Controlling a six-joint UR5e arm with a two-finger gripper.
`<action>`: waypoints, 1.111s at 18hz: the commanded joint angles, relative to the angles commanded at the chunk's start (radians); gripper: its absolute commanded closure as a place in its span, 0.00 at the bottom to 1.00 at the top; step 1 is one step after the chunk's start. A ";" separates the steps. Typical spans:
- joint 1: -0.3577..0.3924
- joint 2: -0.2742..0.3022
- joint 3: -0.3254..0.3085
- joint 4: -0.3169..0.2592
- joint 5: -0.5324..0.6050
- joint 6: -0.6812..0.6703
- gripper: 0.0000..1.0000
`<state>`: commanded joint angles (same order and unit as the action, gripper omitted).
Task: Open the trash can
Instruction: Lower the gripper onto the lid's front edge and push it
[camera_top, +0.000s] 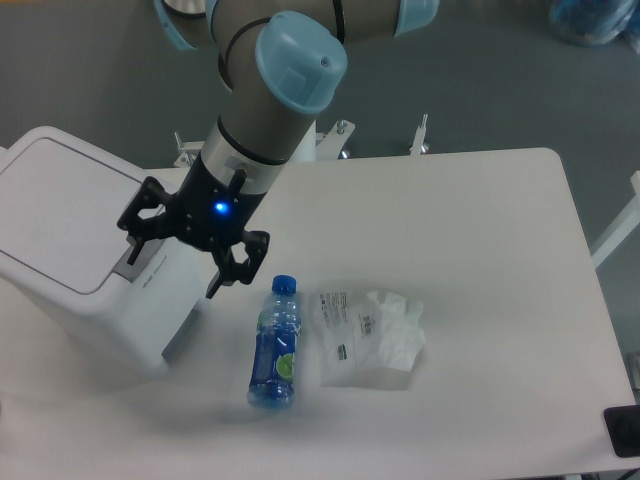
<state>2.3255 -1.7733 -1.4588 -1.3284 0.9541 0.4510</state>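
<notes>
The trash can (70, 225) is a large white boxy bin at the left of the table, its flat lid down. A grey push-button panel (140, 262) sits at the lid's near right edge. My gripper (172, 270) hangs over that corner of the bin, open, with one finger (130, 243) above the grey panel and the other (222, 280) off the bin's right side. Nothing is held between the fingers. Whether the finger touches the panel cannot be told.
A blue plastic bottle (276, 342) lies on the white table (480, 230) just right of the bin. A crumpled clear plastic bag (370, 335) lies beside it. The arm's elbow joint (300, 60) stands above the gripper.
</notes>
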 joint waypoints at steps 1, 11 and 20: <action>0.000 0.000 -0.005 0.000 0.005 0.000 0.00; -0.002 -0.003 -0.008 0.003 0.083 0.000 0.00; -0.003 -0.008 -0.014 0.005 0.084 -0.002 0.00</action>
<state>2.3224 -1.7810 -1.4726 -1.3238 1.0385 0.4495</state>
